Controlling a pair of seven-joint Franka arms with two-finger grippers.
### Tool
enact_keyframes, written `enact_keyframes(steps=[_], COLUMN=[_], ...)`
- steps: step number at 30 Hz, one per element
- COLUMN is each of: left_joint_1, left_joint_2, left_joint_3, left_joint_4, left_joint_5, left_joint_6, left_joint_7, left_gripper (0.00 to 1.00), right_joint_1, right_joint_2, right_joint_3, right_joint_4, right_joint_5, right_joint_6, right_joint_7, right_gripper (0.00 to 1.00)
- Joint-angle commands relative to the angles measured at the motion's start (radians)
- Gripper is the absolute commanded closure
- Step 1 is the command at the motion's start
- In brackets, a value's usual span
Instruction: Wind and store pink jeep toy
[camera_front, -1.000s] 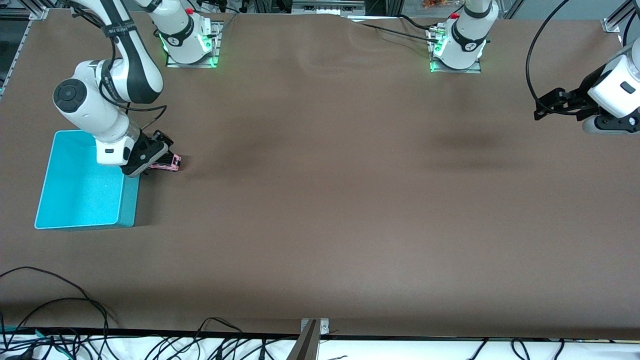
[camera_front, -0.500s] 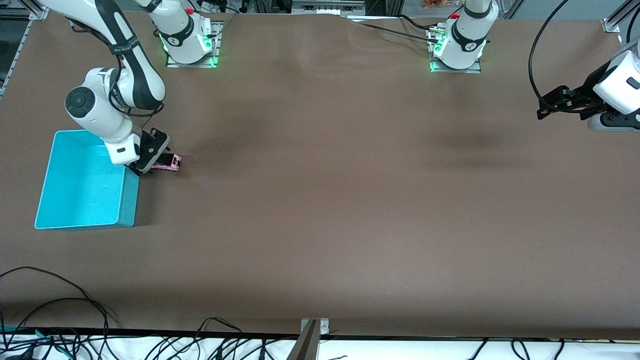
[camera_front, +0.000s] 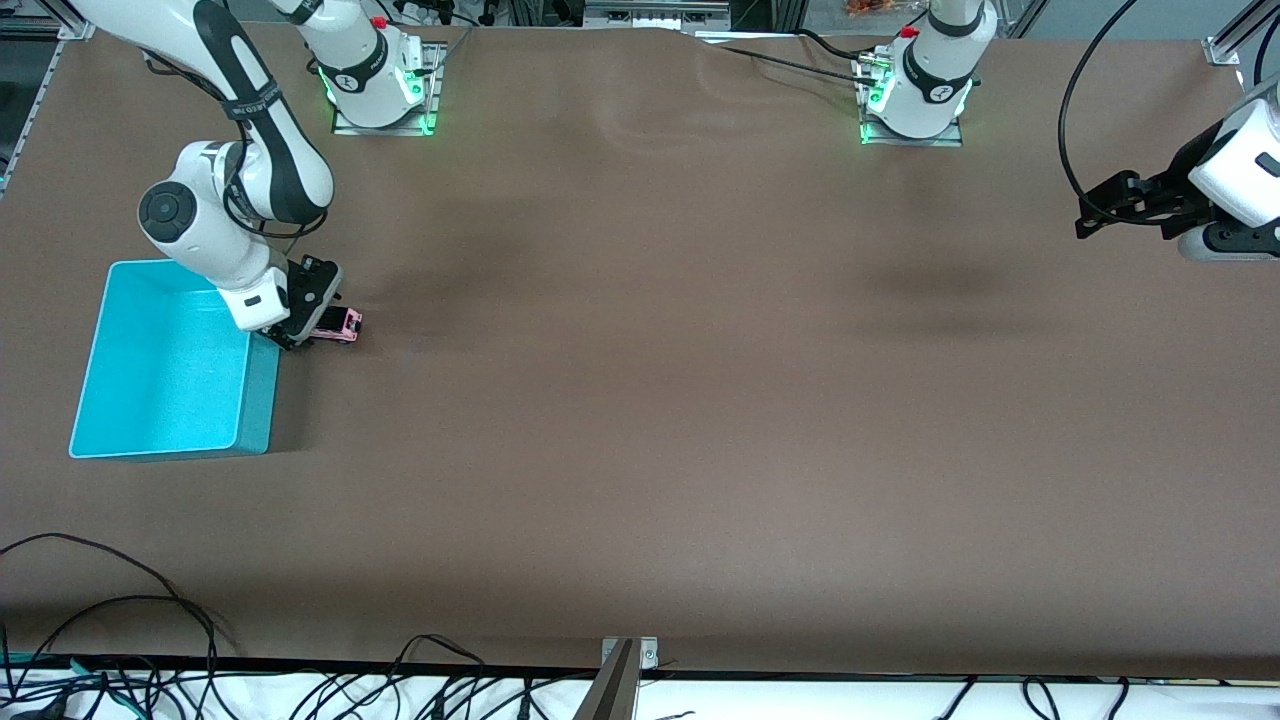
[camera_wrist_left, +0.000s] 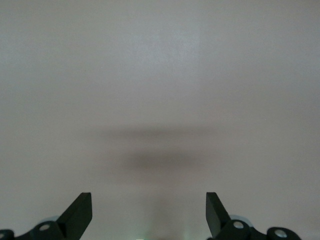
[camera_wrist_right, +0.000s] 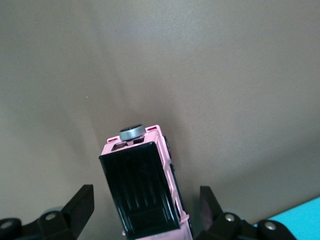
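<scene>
The pink jeep toy (camera_front: 337, 324) stands on the brown table beside the turquoise bin (camera_front: 170, 365), toward the right arm's end. My right gripper (camera_front: 310, 335) is low over the jeep's end nearest the bin. In the right wrist view the jeep (camera_wrist_right: 145, 187), with its black roof and a grey spare wheel on its end, lies between my open fingers (camera_wrist_right: 80, 205), which stand apart from its sides. My left gripper (camera_front: 1090, 218) is held high at the left arm's end of the table, open and empty. Its fingertips (camera_wrist_left: 82, 207) show over bare table.
The turquoise bin has nothing in it; one corner shows in the right wrist view (camera_wrist_right: 305, 217). The two arm bases (camera_front: 380, 80) stand along the table's edge farthest from the front camera. Cables (camera_front: 120, 660) lie off the table's near edge.
My right arm has come down and shifted slightly toward the jeep, bringing the open gripper round it. The jeep has not moved. The left arm has barely moved.
</scene>
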Motion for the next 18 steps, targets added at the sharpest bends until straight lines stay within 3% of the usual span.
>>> enact_keyframes(steps=[1, 3, 5, 7, 14, 18], left_joint_1=[0.006, 0.006, 0.006, 0.006, 0.006, 0.006], left_joint_2=[-0.014, -0.014, -0.014, -0.012, -0.014, -0.014], left_joint_3=[-0.003, -0.003, -0.003, -0.003, -0.001, -0.001], left_joint_4=[-0.008, -0.008, -0.008, -0.008, -0.008, -0.008], left_joint_5=[-0.006, -0.003, -0.003, -0.003, -0.003, -0.003], left_joint_6=[0.012, 0.015, 0.024, 0.025, 0.025, 0.025], left_joint_7=[-0.012, -0.012, -0.012, -0.014, -0.014, -0.014], left_gripper=[0.0, 0.0, 0.0, 0.0, 0.0, 0.0], right_joint_1=[-0.006, -0.005, -0.005, -0.005, -0.003, -0.003], right_joint_2=[0.016, 0.023, 0.025, 0.02, -0.03, -0.085], right_joint_3=[0.005, 0.005, 0.006, 0.009, 0.015, 0.023], right_joint_4=[-0.01, -0.01, -0.01, -0.007, 0.001, 0.027], right_joint_5=[0.04, 0.048, 0.049, 0.049, 0.046, 0.046], right_joint_6=[0.025, 0.026, 0.025, 0.023, 0.014, -0.041], right_joint_7=[-0.039, -0.04, -0.04, -0.037, -0.034, -0.04], right_gripper=[0.14, 0.27, 0.55, 0.68, 0.85, 0.89])
